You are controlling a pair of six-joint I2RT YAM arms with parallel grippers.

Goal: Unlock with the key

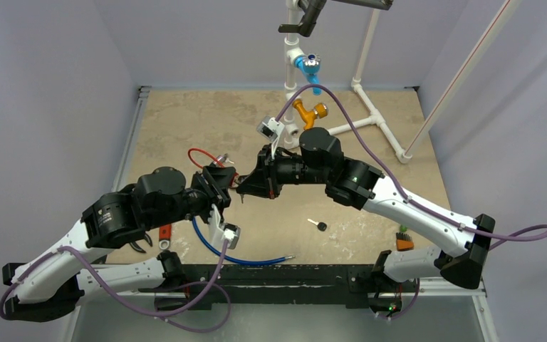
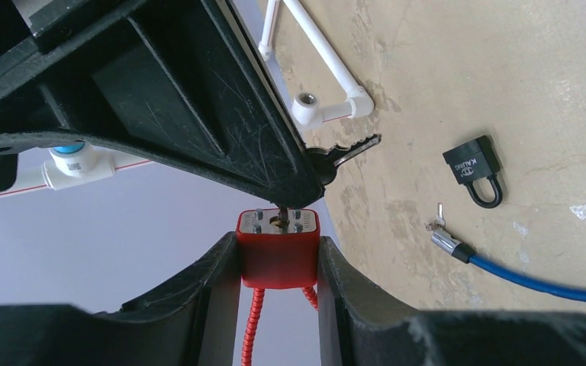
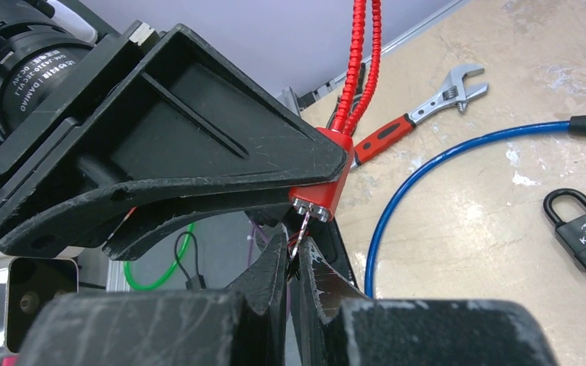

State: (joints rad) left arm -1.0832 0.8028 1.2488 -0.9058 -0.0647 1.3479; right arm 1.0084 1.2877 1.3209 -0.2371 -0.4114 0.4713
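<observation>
A red cable padlock (image 2: 278,255) hangs in the air, my left gripper (image 2: 278,245) shut on its body from both sides. Its keyhole face points at my right gripper (image 3: 296,248). That gripper is shut on a small silver key (image 3: 301,229), whose blade enters the keyhole of the red padlock (image 3: 328,187). A second key (image 2: 347,152) dangles beside the right fingers. From above, both grippers meet over the middle of the table, left gripper (image 1: 222,184) against right gripper (image 1: 246,187). The lock's red cable (image 1: 201,153) loops behind them.
On the table lie a small black padlock (image 2: 474,169), a blue cable (image 2: 534,278) with a metal end, and a red-handled wrench (image 3: 420,114). A white pipe frame (image 1: 370,114) with blue and brass valves stands at the back. An orange tool (image 1: 404,242) rests near the right arm.
</observation>
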